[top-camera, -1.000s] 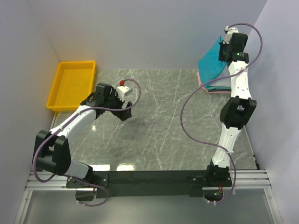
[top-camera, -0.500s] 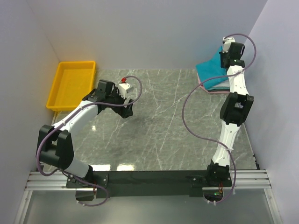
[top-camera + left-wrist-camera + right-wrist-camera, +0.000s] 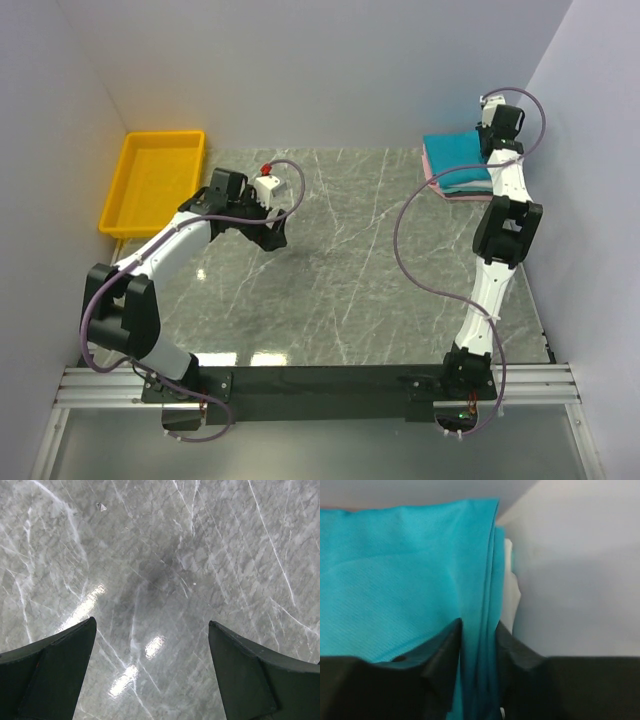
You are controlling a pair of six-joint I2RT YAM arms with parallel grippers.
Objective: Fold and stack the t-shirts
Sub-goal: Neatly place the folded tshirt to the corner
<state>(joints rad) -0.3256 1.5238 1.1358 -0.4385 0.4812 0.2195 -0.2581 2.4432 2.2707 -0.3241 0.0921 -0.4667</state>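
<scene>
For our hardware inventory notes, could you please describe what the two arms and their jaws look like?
Both the left arm and right arm have white link shells with black joint housings. A purple cable loops along each. The left wrist carries a small white block with a red tip. The jaws are dark and wedge-shaped.

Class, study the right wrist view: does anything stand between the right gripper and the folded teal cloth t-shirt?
Nothing visible does. The edge of the folded teal cloth t-shirt lies between the two fingers of the right gripper, beside the white wall.
</scene>
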